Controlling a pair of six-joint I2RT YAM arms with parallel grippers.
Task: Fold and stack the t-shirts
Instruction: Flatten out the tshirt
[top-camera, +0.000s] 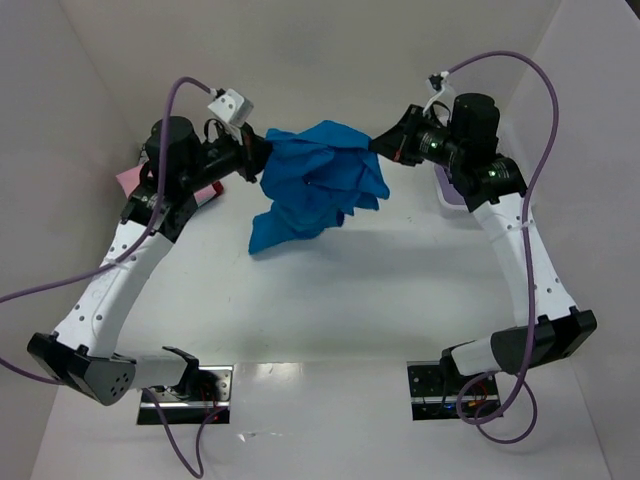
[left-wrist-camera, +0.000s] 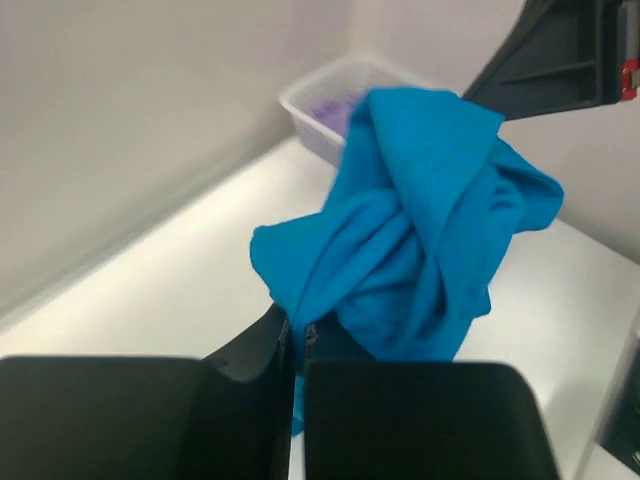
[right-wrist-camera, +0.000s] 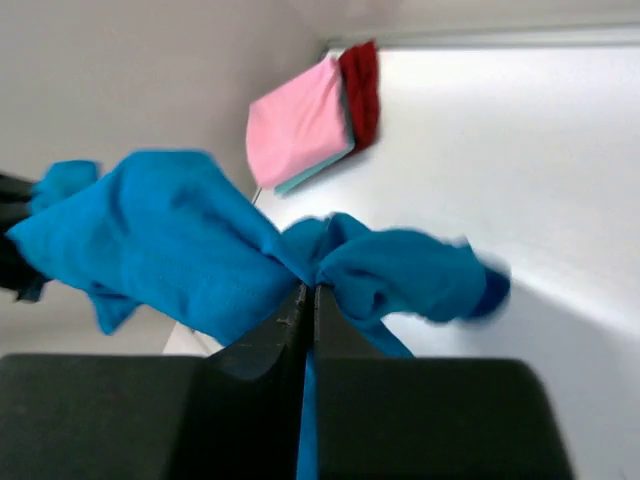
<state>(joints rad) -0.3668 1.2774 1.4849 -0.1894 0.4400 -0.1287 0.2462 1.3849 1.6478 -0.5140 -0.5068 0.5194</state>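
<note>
A bright blue t-shirt (top-camera: 315, 185) hangs crumpled in the air between both grippers, above the far middle of the table. My left gripper (top-camera: 262, 158) is shut on its left edge; the cloth (left-wrist-camera: 420, 230) bunches just past the closed jaws. My right gripper (top-camera: 383, 146) is shut on its right edge; the cloth (right-wrist-camera: 200, 240) drapes over both sides of the jaws. A pink folded shirt (right-wrist-camera: 295, 125) lies on a red one (right-wrist-camera: 362, 88) at the far left; the pink shirt (top-camera: 128, 180) peeks out behind my left arm. A lavender shirt (left-wrist-camera: 340, 108) lies in the basket.
A white plastic basket (left-wrist-camera: 310, 95) stands at the far right of the table, partly hidden behind my right arm (top-camera: 520, 240). White walls close in the table at the back and both sides.
</note>
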